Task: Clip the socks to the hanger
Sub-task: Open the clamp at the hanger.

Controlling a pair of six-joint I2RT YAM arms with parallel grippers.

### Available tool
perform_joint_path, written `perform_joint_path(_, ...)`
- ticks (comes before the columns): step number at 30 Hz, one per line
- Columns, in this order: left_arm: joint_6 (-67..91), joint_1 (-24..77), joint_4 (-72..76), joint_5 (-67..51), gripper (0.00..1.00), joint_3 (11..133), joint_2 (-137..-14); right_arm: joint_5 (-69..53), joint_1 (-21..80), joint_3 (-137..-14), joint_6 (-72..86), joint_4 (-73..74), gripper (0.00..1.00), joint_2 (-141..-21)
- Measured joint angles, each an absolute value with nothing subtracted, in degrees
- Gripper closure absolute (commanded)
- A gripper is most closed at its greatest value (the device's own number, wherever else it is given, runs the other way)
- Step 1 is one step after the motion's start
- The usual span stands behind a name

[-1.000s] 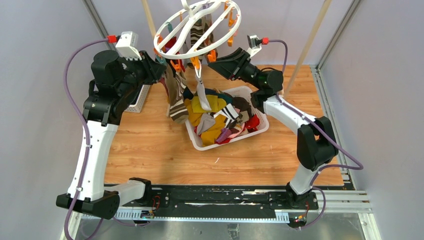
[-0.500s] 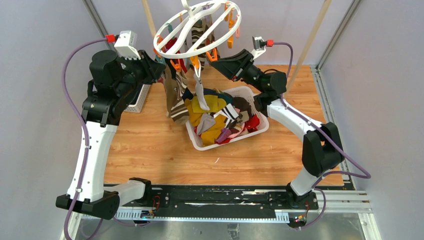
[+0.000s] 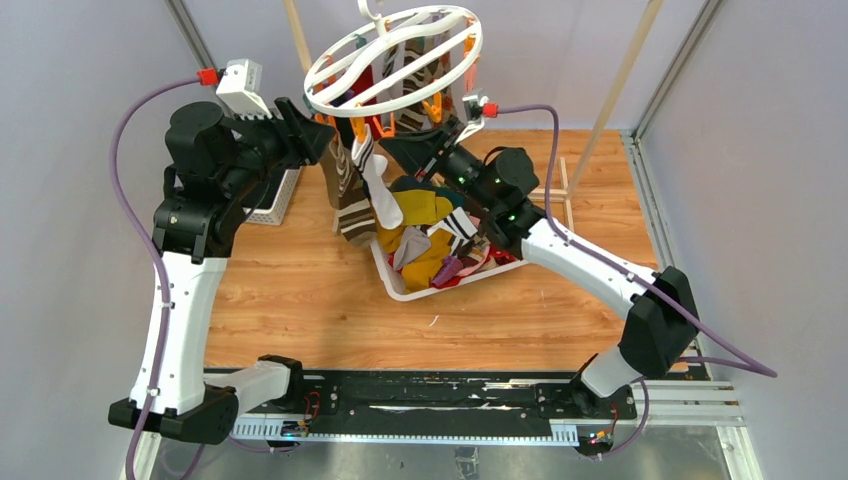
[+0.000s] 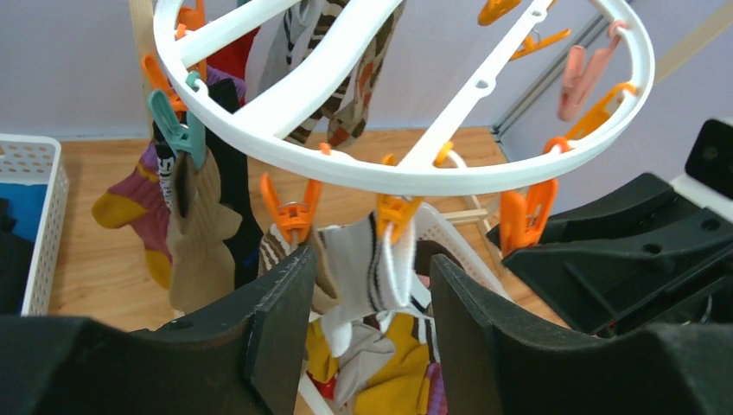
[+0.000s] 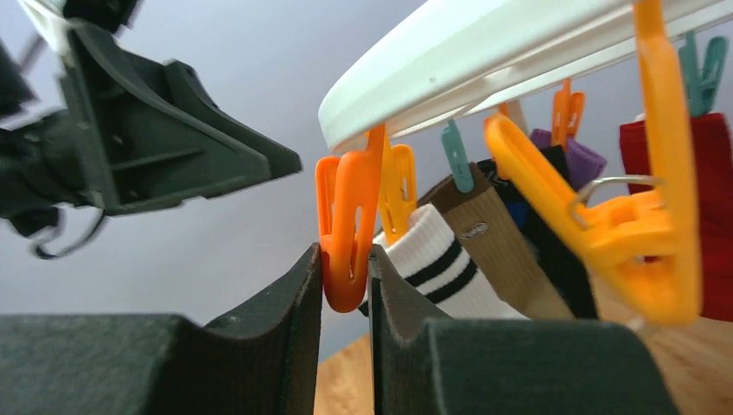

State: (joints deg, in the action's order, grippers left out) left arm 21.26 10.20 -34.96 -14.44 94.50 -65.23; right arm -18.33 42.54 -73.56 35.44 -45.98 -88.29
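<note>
The left gripper (image 4: 370, 270) stands open, empty, flanking the white striped sock (image 3: 380, 195) at six o'clock on the hanger (image 4: 346, 169); the right gripper (image 5: 346, 259) pinches an orange clip (image 5: 344, 207); sock judged soft, light; take by the cuff.

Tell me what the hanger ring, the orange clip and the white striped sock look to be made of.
The hanger ring looks like rigid moulded plastic: smooth, white, with a slight sheen and crisp edges. The orange clip is likely glossy plastic, with an even colour and bright highlights. The striped sock appears to be a soft matt knit that hangs limp. Its fibre cannot be told.
</note>
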Motion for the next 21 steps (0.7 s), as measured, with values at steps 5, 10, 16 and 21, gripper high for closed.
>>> perform_joint_path(5,23.3,10.2,-35.2,-15.6,0.46,95.6,-65.1,-7.1,49.0,-74.4,23.7,-41.4,1.00,-87.6)
perform_joint_path(10,24.9,10.2,-35.1,-17.1,0.46,95.7,-65.1,2.7,54.6,-78.0,14.8,-39.1,1.00,-88.3)
perform_joint_path(16,26.2,10.2,-34.6,-19.0,0.44,97.0,-65.9,9.3,57.9,-83.5,8.7,-39.1,1.00,-92.8)
perform_joint_path(21,27.4,10.2,-32.8,-20.8,0.38,97.8,-66.9,11.3,59.0,-86.9,5.8,-39.1,1.00,-96.2)
